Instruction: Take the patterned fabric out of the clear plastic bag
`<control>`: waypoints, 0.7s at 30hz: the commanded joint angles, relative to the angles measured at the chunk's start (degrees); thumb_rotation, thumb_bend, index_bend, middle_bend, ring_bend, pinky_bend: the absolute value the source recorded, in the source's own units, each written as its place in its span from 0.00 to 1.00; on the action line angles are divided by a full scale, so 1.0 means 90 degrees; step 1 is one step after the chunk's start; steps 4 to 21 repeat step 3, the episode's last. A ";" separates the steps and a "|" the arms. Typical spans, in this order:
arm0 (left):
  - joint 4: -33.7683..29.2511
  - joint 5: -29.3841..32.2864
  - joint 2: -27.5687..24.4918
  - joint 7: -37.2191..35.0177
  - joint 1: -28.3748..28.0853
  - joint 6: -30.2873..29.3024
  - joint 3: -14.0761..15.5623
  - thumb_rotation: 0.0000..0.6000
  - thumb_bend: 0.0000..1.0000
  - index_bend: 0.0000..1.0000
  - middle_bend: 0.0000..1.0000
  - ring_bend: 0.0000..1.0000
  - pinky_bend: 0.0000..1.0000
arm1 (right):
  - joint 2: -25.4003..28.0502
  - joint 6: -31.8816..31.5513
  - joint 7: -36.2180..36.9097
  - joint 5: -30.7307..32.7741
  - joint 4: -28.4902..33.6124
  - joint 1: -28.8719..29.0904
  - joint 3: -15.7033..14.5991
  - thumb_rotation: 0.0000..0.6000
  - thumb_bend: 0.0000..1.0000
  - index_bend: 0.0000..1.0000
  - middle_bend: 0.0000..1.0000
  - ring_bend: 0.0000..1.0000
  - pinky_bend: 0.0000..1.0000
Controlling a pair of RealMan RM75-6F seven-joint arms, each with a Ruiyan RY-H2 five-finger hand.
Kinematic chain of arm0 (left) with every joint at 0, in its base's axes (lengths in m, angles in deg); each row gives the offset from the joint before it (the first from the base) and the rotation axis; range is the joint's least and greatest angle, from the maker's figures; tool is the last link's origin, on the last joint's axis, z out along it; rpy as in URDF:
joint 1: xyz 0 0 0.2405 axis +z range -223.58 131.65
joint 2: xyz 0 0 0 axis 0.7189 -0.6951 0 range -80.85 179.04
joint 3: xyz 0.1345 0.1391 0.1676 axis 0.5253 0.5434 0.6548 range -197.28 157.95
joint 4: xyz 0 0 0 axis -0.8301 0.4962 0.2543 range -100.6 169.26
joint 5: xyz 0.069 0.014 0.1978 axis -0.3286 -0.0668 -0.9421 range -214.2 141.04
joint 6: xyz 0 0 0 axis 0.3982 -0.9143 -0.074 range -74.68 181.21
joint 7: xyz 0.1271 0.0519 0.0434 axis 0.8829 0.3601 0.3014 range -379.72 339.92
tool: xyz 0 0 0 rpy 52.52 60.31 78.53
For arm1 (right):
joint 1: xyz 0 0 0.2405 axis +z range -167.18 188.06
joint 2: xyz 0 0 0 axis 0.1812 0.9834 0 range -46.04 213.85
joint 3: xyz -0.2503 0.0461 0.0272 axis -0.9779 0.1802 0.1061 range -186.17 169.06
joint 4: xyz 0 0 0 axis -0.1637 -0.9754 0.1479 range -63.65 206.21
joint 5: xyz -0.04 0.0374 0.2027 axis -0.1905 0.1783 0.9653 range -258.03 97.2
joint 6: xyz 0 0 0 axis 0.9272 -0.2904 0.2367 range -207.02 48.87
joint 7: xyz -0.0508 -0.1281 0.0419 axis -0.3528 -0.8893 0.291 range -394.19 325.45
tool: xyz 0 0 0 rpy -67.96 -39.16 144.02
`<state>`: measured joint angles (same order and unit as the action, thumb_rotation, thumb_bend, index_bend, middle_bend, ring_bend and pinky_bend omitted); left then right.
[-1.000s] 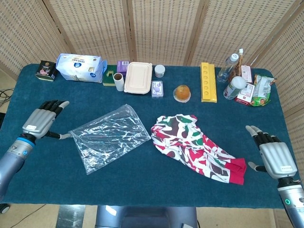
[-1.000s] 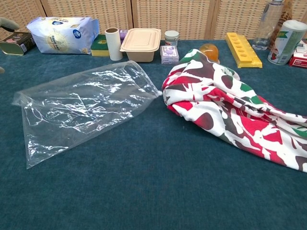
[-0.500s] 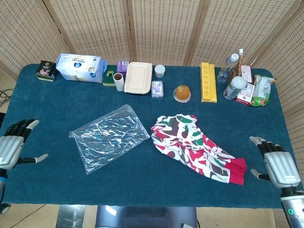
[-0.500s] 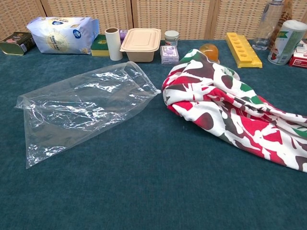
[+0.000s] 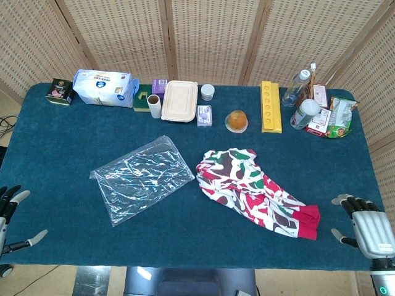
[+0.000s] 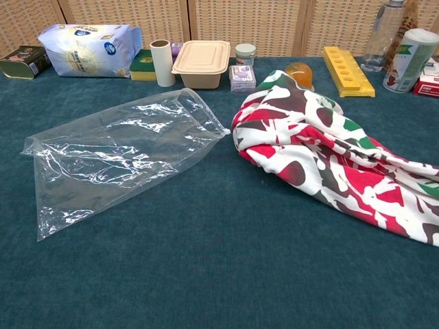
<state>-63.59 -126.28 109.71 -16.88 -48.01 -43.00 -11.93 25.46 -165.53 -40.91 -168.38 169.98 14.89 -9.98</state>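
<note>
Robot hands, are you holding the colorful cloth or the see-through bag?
Neither. The left hand and right hand are open at the table's near edge, touching nothing. The patterned fabric lies beside the empty clear plastic bag.

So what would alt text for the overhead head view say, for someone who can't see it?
A patterned fabric lies beside an empty, flat clear plastic bag on a blue table. The left hand and right hand sit open at the near corners, holding nothing.
</note>
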 commanded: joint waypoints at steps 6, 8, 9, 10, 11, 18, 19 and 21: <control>-0.0129 -0.0167 0.0041 0.0177 -0.0004 0.0051 -0.0090 0.80 0.09 0.17 0.12 0.06 0.10 | -0.0050 -0.0052 0.0197 -0.0037 -0.0146 -0.0083 0.0001 0.99 0.22 0.33 0.31 0.34 0.33; -0.0129 -0.0167 0.0041 0.0177 -0.0004 0.0051 -0.0090 0.80 0.09 0.17 0.12 0.06 0.10 | -0.0050 -0.0052 0.0197 -0.0037 -0.0146 -0.0083 0.0001 0.99 0.22 0.33 0.31 0.34 0.33; -0.0129 -0.0167 0.0041 0.0177 -0.0004 0.0051 -0.0090 0.80 0.09 0.17 0.12 0.06 0.10 | -0.0050 -0.0052 0.0197 -0.0037 -0.0146 -0.0083 0.0001 0.99 0.22 0.33 0.31 0.34 0.33; -0.0129 -0.0167 0.0041 0.0177 -0.0004 0.0051 -0.0090 0.80 0.09 0.17 0.12 0.06 0.10 | -0.0050 -0.0052 0.0197 -0.0037 -0.0146 -0.0083 0.0001 0.99 0.22 0.33 0.31 0.34 0.33; -0.0129 -0.0167 0.0041 0.0177 -0.0004 0.0051 -0.0090 0.80 0.09 0.17 0.12 0.06 0.10 | -0.0050 -0.0052 0.0197 -0.0037 -0.0146 -0.0083 0.0001 0.99 0.22 0.33 0.31 0.34 0.33; -0.0129 -0.0167 0.0041 0.0177 -0.0004 0.0051 -0.0090 0.80 0.09 0.17 0.12 0.06 0.10 | -0.0050 -0.0052 0.0197 -0.0037 -0.0146 -0.0083 0.0001 0.99 0.22 0.33 0.31 0.34 0.33; -0.0129 -0.0167 0.0041 0.0177 -0.0004 0.0051 -0.0090 0.80 0.09 0.17 0.12 0.06 0.10 | -0.0050 -0.0052 0.0197 -0.0037 -0.0146 -0.0083 0.0001 0.99 0.22 0.33 0.31 0.34 0.33; -0.0129 -0.0167 0.0041 0.0177 -0.0004 0.0051 -0.0090 0.80 0.09 0.17 0.12 0.06 0.10 | -0.0050 -0.0052 0.0197 -0.0037 -0.0146 -0.0083 0.0001 0.99 0.22 0.33 0.31 0.34 0.33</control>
